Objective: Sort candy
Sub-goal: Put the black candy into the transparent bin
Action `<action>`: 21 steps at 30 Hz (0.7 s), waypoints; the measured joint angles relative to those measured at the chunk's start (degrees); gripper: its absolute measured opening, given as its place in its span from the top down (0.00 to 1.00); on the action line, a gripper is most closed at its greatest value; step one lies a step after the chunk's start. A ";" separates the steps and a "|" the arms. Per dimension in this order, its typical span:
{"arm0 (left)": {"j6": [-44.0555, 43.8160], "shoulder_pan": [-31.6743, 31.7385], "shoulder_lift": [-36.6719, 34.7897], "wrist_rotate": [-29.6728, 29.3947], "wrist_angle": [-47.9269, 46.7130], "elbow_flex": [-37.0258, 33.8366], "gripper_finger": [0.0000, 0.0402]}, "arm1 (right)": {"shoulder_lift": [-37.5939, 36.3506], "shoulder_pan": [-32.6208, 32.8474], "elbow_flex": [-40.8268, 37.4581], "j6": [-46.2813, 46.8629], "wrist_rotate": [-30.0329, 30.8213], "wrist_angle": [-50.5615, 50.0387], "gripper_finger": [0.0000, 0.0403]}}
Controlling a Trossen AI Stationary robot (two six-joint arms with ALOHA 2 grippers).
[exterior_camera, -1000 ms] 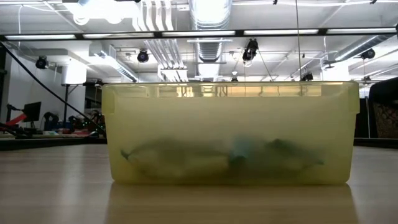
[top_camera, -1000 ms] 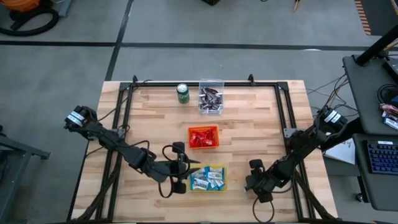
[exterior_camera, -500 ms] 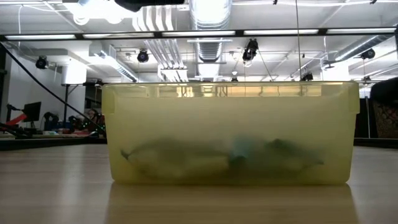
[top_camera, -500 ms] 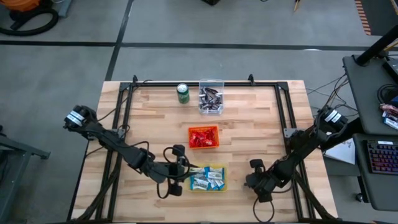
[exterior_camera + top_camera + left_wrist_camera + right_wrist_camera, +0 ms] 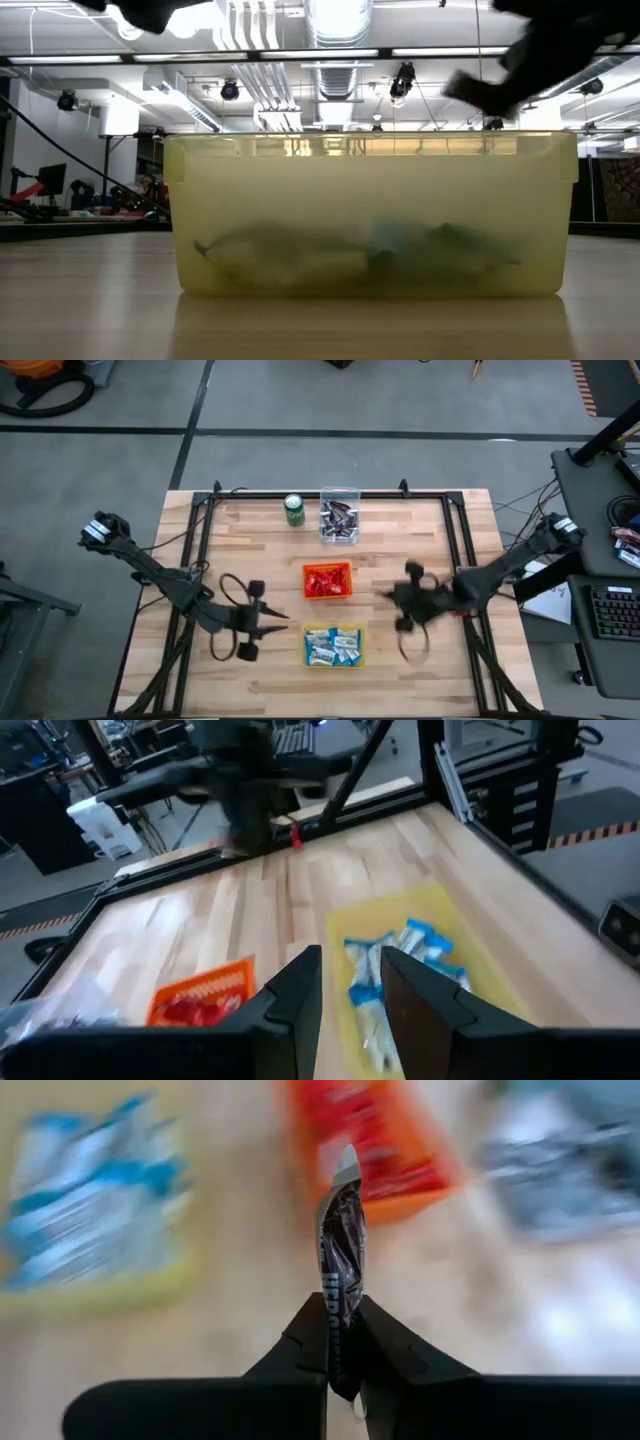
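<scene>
Right gripper (image 5: 343,1342): clamped tight on a dark brown candy bar (image 5: 342,1245), pinched low on the wrapper so the bar stands clear of the jaws, easy to drop end-first.
Where it hangs: in the high view the right gripper (image 5: 405,603) is over bare table (image 5: 400,545), at about 3 o'clock from the orange bin (image 5: 328,580).
Likely destination: the clear bin (image 5: 340,516) at the table's 12 o'clock edge, since that one holds the dark wrappers; I judge this a carry in progress, not a drop.
Orange bin: middle of the table, red candy inside, one colour only.
Yellow bin (image 5: 334,646): at 6 o'clock from the orange one, packed with blue-and-white candy (image 5: 385,982); the low view looks straight into its cloudy wall (image 5: 370,210).
Left gripper (image 5: 252,628): at 9 o'clock from the yellow bin, off its rim, fingers (image 5: 300,990) parted to a narrow gap with nothing between them; it is still drawing back from the bin.
Green can (image 5: 294,510): upright just beside the clear bin at its 9 o'clock, no part in the sorting.
Loose candy: none visible on the table, so this bar may be among the last.
</scene>
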 joint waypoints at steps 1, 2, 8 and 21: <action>0.31 0.00 -1.88 -0.10 0.04 -1.66 0.78 | -0.89 -3.41 0.00 -2.51 0.17 0.67 0.97; 0.61 0.01 -3.82 -0.32 0.05 -3.33 0.78 | -1.71 -7.07 0.00 -5.34 -0.01 1.98 0.97; 1.68 0.45 -15.68 -3.43 2.96 -12.12 0.78 | -0.99 -29.39 0.00 -18.95 -1.61 17.37 0.97; 7.96 10.47 -36.71 2.89 5.91 -24.26 0.78 | 21.08 -61.64 2.58 -21.77 -41.82 52.36 0.79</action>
